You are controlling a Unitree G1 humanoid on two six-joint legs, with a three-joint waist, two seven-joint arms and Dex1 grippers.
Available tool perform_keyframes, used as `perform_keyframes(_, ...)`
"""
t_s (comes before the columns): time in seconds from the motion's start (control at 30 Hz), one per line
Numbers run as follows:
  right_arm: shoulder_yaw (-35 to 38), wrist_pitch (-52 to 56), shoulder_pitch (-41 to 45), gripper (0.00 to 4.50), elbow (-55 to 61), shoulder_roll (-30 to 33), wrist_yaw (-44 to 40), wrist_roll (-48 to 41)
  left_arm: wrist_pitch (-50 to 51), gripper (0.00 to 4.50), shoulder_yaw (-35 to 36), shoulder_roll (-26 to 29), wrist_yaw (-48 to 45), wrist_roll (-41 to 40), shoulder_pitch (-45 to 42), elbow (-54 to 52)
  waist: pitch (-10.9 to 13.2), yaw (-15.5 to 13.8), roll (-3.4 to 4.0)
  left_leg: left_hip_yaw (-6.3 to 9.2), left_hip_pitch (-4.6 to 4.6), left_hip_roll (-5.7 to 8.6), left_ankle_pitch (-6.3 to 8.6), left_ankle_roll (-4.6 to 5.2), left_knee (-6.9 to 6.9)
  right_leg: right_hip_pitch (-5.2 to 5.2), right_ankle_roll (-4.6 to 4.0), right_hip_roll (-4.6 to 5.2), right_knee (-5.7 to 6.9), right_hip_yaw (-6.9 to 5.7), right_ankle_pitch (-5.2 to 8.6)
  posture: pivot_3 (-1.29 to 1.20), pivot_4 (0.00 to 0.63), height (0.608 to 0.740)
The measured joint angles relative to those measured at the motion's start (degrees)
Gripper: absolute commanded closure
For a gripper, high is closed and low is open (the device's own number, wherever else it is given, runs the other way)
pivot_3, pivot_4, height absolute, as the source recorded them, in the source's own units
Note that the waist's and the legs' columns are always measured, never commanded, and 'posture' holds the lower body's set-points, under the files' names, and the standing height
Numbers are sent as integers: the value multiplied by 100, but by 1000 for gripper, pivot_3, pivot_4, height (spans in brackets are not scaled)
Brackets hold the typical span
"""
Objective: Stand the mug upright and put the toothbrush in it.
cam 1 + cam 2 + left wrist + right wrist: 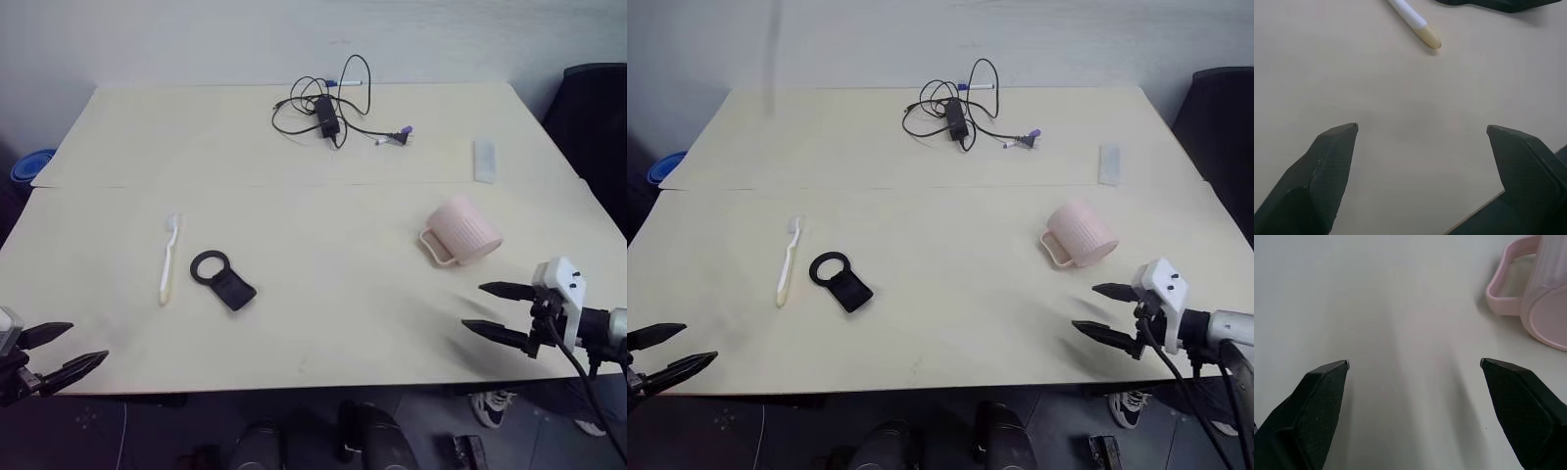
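The pale pink ribbed mug (462,232) lies on its side at the right of the table, handle toward the left; it also shows in the right wrist view (1542,293). The slim white toothbrush (169,259) lies flat on the left side, bristles away from me, and its yellowish handle end (1426,35) shows in the left wrist view. My right gripper (485,308) hovers open near the front right edge, a little in front of the mug. At the front left corner my left gripper (71,348) stands open, short of the toothbrush. Nothing sits between either pair of fingers.
A black ring-shaped holder (221,279) lies just right of the toothbrush. A tangle of black cable with an adapter (326,113) sits at the back middle. A short white bar (484,160) lies back right. A dark chair (593,108) stands beyond the right edge.
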State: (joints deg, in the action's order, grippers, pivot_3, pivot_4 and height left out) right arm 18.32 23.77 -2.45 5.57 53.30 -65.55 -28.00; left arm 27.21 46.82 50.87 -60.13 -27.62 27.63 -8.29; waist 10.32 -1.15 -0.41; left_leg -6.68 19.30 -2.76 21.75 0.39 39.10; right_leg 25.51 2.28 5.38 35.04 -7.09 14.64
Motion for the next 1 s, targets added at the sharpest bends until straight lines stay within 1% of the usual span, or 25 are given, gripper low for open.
perform_keyframes(0.13,-14,-42,4,0,-57,0,-2,98,-16,29,-33,-140,15,2,56,-84,0,3,0,-2,-2,0,0,0,0,0,0,0,2,3,0,0,150,740)
perform_keyframes(0.23,-51,-134,75,0,-132,0,23,195,19,29,-87,-243,197,51,47,-239,0,4,0,-5,-6,0,0,0,0,0,0,0,6,9,0,0,150,740)
perform_keyframes(0.6,-74,-69,103,0,-144,-1,10,202,400,29,-72,-245,294,30,77,-411,0,4,0,-7,-7,0,-1,-1,0,0,0,-1,8,10,0,0,150,740)
perform_keyframes(0.67,-74,51,98,0,-119,-1,2,141,447,29,-58,-246,273,-87,18,-497,0,3,0,-7,-8,0,-1,-1,0,0,0,-1,9,11,0,0,150,740)
perform_keyframes(0.77,-55,242,87,0,-6,-1,-16,-32,825,29,53,-242,229,-558,-193,-697,0,2,0,-6,-8,0,-1,-2,0,0,0,0,13,12,0,0,150,740)
perform_keyframes(0.83,-5,463,52,0,323,10,-117,-277,959,29,95,-125,97,-807,-242,-935,0,-1,0,-6,-9,0,-2,-3,0,1,0,-1,15,13,0,0,150,740)
perform_keyframes(0.93,32,750,-40,0,920,208,-251,-556,1096,29,49,157,-60,-994,-371,-1317,0,-2,1,-6,-9,1,-3,-5,0,1,0,-1,17,15,0,0,150,740)
perform_keyframes(1.0,34,906,41,0,1362,249,-227,-730,1140,29,-247,413,-78,-1050,-647,-1671,0,-8,0,-7,-10,5,-5,-6,1,0,1,0,19,20,-1,0,150,740)
